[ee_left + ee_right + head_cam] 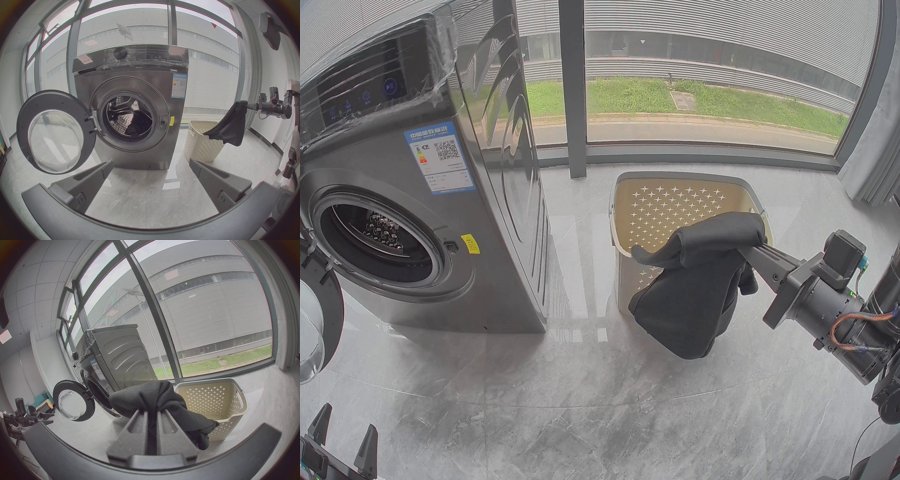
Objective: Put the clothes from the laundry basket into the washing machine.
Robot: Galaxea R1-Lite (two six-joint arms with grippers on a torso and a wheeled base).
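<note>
While tight on garment (687, 300), right claw (152, 414).

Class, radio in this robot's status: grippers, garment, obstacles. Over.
Right gripper shut on garment, hanging by basket. Left gripper open, empty. Washer door open; nothing seen blocking.

Floor (600, 400): grey, marble-patterned, glossy, carrying reflections. Window (706, 75): wide glazing at 12 o'clock in the head view, divided by a dark vertical post (573, 87) at 11 o'clock. Curtain (872, 156): grey, pleated, hanging at 2 o'clock beside the glazing. Outside: grass strip (637, 97) with a flat cover (682, 100) set in it, paved path (687, 132) nearer the glass, ribbed building facade (737, 31) beyond.
</note>
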